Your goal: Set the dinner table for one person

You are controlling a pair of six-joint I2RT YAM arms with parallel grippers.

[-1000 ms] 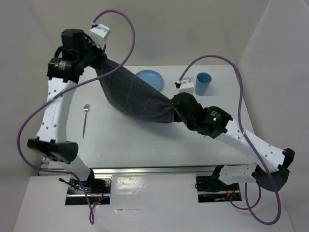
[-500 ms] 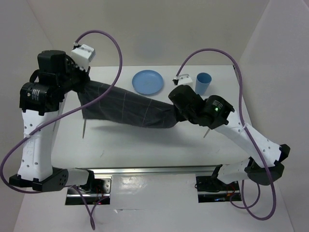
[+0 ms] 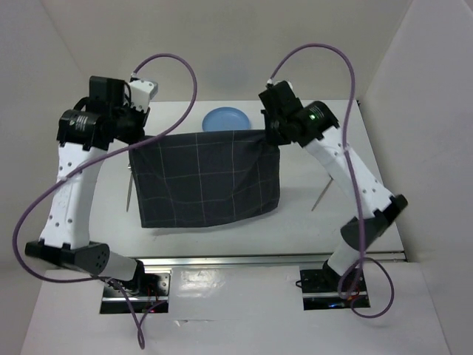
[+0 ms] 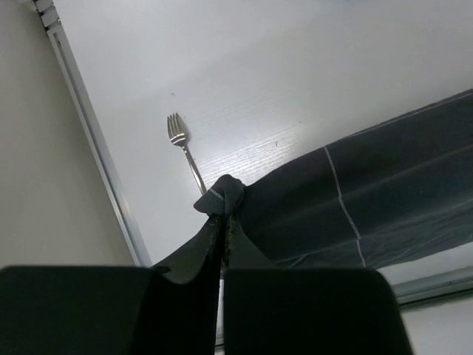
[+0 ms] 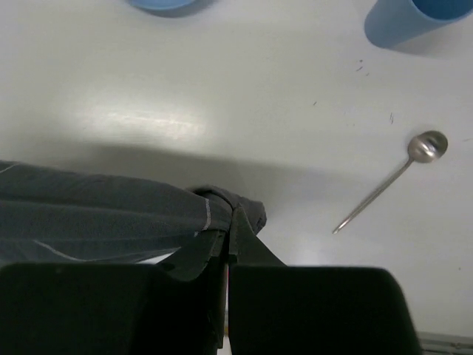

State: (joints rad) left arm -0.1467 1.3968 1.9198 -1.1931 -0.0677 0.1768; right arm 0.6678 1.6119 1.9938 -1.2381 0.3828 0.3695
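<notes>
Left gripper (image 4: 223,218) pinched tight on one upper corner of dark grey checked cloth mat (image 3: 207,177), fabric bunched at fingertips. Right gripper (image 5: 229,222) clamped on other upper corner. Mat stretched wide between both, hanging over middle of white dinner table (image 3: 310,237). Table spans whole work area beneath arms. Fork (image 4: 185,148) flat on table at left, just beside mat's edge. Spoon (image 5: 392,177) flat on table at right. Blue plate (image 3: 224,118) at far side, behind mat. Blue cup (image 5: 414,18) beyond spoon.
</notes>
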